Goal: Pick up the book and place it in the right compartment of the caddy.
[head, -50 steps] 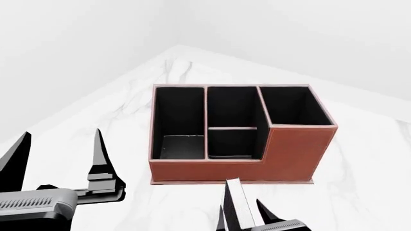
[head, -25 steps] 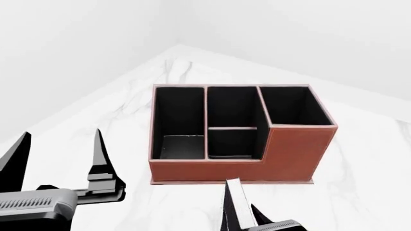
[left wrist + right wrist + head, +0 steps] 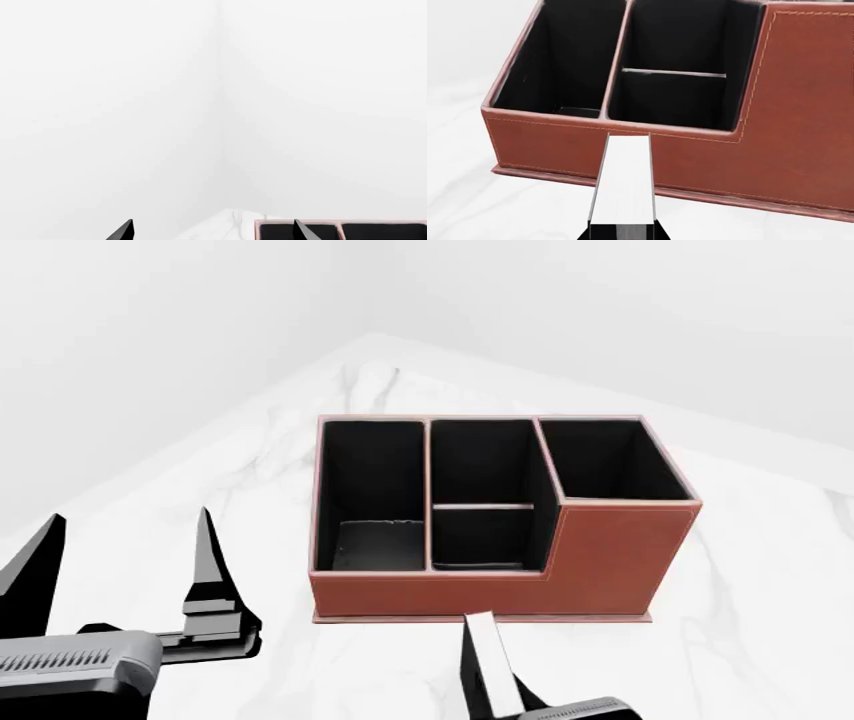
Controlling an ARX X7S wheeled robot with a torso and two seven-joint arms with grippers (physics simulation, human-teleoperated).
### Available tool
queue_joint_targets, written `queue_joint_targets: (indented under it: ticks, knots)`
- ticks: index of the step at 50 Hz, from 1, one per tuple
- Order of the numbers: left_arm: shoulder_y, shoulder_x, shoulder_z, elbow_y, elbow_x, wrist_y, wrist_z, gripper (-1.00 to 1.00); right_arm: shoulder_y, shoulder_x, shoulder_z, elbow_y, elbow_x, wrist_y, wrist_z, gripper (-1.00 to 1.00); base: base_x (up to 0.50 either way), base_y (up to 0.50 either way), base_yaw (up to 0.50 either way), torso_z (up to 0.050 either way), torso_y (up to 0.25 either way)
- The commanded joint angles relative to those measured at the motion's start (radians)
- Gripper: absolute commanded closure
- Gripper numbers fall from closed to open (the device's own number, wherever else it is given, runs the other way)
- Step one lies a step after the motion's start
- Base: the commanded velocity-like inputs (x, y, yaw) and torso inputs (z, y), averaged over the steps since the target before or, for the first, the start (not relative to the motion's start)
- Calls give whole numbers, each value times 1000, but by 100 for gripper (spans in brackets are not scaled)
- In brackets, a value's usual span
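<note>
the right gripper (image 3: 514, 702) shows only partly at the near edge of the head view: dark fingers (image 3: 539, 695) closed against the sides of the book (image 3: 483, 660), which stands up between them, its white page edge facing the camera. in the right wrist view the book (image 3: 624, 180) rises from between the black finger tips as a long pale strip with thin black covers on either side, its far end overlapping the lower front wall of the caddy (image 3: 800, 130); whether it touches that wall cannot be told.

just beyond the book stands the caddy (image 3: 607, 565), reddish-brown outside and black inside, on a white marbled table (image 3: 747, 640). the book is in front of it, not inside any section. the right compartment (image 3: 607, 460), the tall-walled end, lies beyond the fingers and off to the right side of them. the divided middle cells (image 3: 483, 505) lie straight past the book, and the long low section (image 3: 371, 490) is to the left.

the left gripper (image 3: 123, 575) hovers well apart from the book, left of the caddy, its two pointed fingers (image 3: 210, 560) spread wide with nothing between them. in the left wrist view only the two finger tips (image 3: 123, 231) show, with a corner of the caddy (image 3: 347, 231) beyond them against plain white walls (image 3: 133, 100).
</note>
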State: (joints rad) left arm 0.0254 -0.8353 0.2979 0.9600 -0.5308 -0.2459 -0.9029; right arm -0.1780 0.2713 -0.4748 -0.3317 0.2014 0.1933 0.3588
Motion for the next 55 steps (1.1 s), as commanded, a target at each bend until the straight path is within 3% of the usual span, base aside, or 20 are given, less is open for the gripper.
queue_joint_targets:
  ticks: [1,25,36,55]
  knots:
    - [-3,-1,2,-3,-2,1,-1,-100,11,15,5,-84,-17,34,3,100,0,0,0,0,0]
    - [-3,-5,6,-4,-1,3,-7,-100,148,73,82,-399,131,348,17,100,0,0,0,0,1]
    - [-10,-5,11,-7,-2,-1,-8,-100,347,72,242,-592,427,731,67,100,0,0,0,0,2]
    - [-14,-5,18,-10,4,-3,-12,-100,717,56,517,-580,904,1083,235,100,0,0,0,0,1]
